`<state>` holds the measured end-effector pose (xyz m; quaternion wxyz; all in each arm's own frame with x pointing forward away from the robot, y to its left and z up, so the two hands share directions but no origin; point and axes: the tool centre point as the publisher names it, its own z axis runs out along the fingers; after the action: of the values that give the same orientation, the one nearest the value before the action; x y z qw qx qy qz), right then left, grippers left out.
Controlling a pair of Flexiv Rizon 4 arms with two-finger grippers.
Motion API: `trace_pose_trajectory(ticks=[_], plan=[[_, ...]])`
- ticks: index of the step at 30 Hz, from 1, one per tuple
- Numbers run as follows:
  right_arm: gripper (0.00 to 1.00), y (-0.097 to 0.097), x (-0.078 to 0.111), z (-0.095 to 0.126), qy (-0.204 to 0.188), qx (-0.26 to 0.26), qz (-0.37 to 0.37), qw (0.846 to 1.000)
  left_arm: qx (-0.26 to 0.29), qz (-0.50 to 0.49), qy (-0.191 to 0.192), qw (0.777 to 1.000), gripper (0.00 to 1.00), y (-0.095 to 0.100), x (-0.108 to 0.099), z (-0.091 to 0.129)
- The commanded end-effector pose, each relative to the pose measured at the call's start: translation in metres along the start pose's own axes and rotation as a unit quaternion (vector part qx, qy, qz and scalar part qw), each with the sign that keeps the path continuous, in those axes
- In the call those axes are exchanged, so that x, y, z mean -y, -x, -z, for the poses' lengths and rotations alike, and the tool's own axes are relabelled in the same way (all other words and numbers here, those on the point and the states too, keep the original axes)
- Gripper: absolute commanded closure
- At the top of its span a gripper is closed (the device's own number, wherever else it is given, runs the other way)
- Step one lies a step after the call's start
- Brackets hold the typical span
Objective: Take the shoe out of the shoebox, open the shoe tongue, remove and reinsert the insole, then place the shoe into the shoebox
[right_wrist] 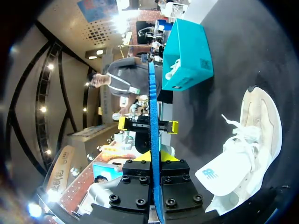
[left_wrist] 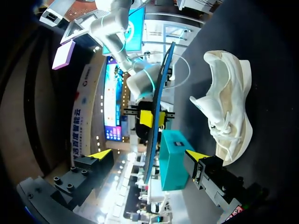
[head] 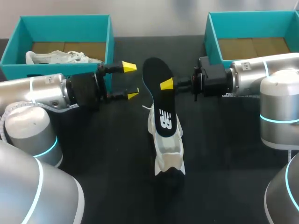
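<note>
A white shoe (head: 168, 151) lies on the black table, heel toward the near edge; it also shows in the wrist views (left_wrist: 229, 112) (right_wrist: 245, 154). Well above it is a black insole (head: 159, 100) with a blue underside, held roughly level in the air. My right gripper (head: 167, 85) is shut on the insole's right edge. In the right wrist view the insole (right_wrist: 152, 112) runs edge-on between the shut right gripper (right_wrist: 152, 161). My left gripper (head: 131, 81) stands open just left of the insole, not touching it. From the left wrist the insole (left_wrist: 158, 107) shows ahead of the left gripper (left_wrist: 148, 154).
A teal shoebox (head: 18, 32) at the back left holds another white shoe (head: 60, 57). A second teal shoebox (head: 212, 28) stands at the back right, behind my right arm, with only its brown floor showing inside.
</note>
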<state>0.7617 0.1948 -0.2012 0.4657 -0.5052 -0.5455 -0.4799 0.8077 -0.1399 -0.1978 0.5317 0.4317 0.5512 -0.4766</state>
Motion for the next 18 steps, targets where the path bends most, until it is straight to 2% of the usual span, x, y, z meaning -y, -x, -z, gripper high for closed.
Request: trace_pose_trajectory(ticks=[1, 15, 18], plan=[[1.00, 0.000, 0.000, -0.002, 0.000, 0.001, -0.001, 1.000, -0.007, -0.005, -0.003, 1.000, 0.00, 0.001, -0.002, -0.009], [1.00, 0.000, 0.000, -0.002, 0.000, 0.001, -0.001, 1.000, -0.007, -0.045, -0.009, 0.999, 0.00, -0.004, 0.013, -0.043], [1.00, 0.000, 0.000, -0.002, 0.000, 0.001, -0.001, 1.000, -0.011, -0.057, -0.003, 0.998, 0.11, -0.006, 0.014, -0.049]])
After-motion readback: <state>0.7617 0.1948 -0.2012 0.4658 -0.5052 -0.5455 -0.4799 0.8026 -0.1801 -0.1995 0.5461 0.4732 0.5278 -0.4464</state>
